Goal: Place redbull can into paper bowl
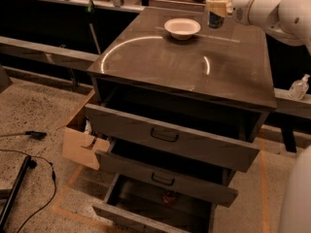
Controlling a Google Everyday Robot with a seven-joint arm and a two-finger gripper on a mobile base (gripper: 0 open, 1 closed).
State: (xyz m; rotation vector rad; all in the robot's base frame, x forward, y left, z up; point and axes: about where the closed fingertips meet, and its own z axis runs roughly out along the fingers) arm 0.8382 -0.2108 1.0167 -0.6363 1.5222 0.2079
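Item 1: pincer (217, 7), tan, at the end of a white arm (272, 8) entering from the upper right. It sits over the far right part of the bench (160, 67) and is clamped on the upper body of the redbull can.

Item 2: redbull can (215, 19), upright in the pincer, just right of the paper bowl and apart from it. Whether its base touches the bench cannot be told.

Item 3: paper bowl (182, 28), white, rim up, on the far middle of the bench.

Item 4: bench, a dark cabinet with three drawers (165, 140) pulled out in steps. A small reddish object (168, 197) lies in the lowest one.

Item 5: cardboard box (77, 147), on the floor against the cabinet's left side.

Item 6: clear bottle (298, 87), on a ledge to the right.

Item 7: black cable (46, 198), on the floor at lower left.
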